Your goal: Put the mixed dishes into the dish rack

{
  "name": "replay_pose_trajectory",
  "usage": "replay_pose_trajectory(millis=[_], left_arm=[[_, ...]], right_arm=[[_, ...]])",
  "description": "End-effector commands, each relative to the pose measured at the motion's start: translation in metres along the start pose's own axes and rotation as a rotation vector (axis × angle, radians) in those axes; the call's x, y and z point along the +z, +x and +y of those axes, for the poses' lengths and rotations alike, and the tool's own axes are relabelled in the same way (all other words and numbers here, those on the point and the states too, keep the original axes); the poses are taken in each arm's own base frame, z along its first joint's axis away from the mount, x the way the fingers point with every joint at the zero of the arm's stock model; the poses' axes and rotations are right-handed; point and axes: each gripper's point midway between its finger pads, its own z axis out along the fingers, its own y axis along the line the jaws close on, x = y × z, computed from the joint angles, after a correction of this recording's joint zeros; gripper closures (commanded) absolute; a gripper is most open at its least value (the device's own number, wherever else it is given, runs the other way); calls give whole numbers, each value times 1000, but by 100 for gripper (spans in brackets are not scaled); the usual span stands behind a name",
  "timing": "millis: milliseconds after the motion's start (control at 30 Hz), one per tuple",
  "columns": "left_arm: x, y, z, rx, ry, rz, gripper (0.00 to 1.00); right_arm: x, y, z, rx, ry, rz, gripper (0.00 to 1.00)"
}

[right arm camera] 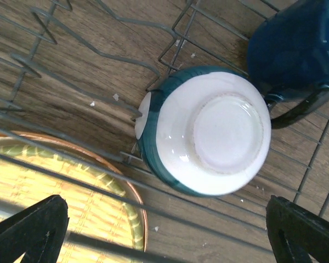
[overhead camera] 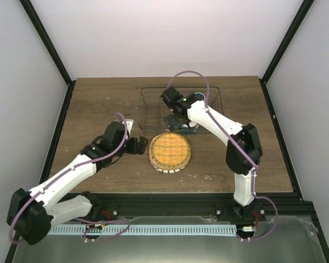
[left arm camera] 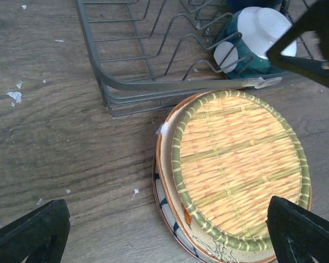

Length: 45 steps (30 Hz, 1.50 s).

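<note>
Bowl [right arm camera: 205,131]: sitting upturned in the dish rack [left arm camera: 153,86] beside the mug [right arm camera: 296,49], likely for draining. Woven plate [left arm camera: 238,170]: lying stacked on the cream plate [left arm camera: 165,159] on the bench [left arm camera: 55,142], near side of the rack, not yet loaded. Hovering released: right claw [right arm camera: 164,219] over the bowl, left claw [left arm camera: 167,219] left of the plates.

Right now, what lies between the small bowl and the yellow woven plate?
Only the near wire wall of the dish rack: the bowl sits inside it and the woven plate lies outside it. The left wrist view shows this.
</note>
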Motion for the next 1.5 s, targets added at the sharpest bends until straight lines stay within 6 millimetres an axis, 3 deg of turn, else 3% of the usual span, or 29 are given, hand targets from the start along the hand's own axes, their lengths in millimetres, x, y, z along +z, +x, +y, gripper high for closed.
replay_pose_trajectory(millis=[0, 133, 300, 433, 533, 633, 733, 900, 1000, 1233, 1467], left_arm=[[2, -18, 1, 32, -40, -11, 0], [12, -28, 3, 65, -76, 11, 0], [27, -49, 9, 107, -130, 27, 0], [38, -73, 19, 110, -174, 48, 0], [42, -79, 20, 121, -196, 63, 0], [41, -69, 19, 112, -178, 87, 0], [36, -44, 10, 112, -133, 115, 0], [31, 4, -17, 147, -59, 198, 2], [32, 24, -35, 137, 19, 232, 4], [48, 40, -44, 129, 49, 261, 8], [67, 48, -50, 134, 70, 278, 9]], right_arm=[[-43, -12, -5, 79, -53, -150, 0], [-60, -5, -14, 140, -71, -234, 0], [-70, 21, -31, 217, -47, -255, 0], [-83, 38, -32, 272, -91, -296, 0], [-92, 54, -24, 292, -173, -322, 0], [-96, 72, -18, 305, -231, -335, 1], [-93, 87, -11, 309, -273, -331, 7], [-78, 105, 2, 326, -328, -295, 17], [-67, 112, 8, 339, -345, -271, 17], [-63, 120, 11, 362, -356, -256, 16], [-60, 130, 6, 373, -324, -231, 2]])
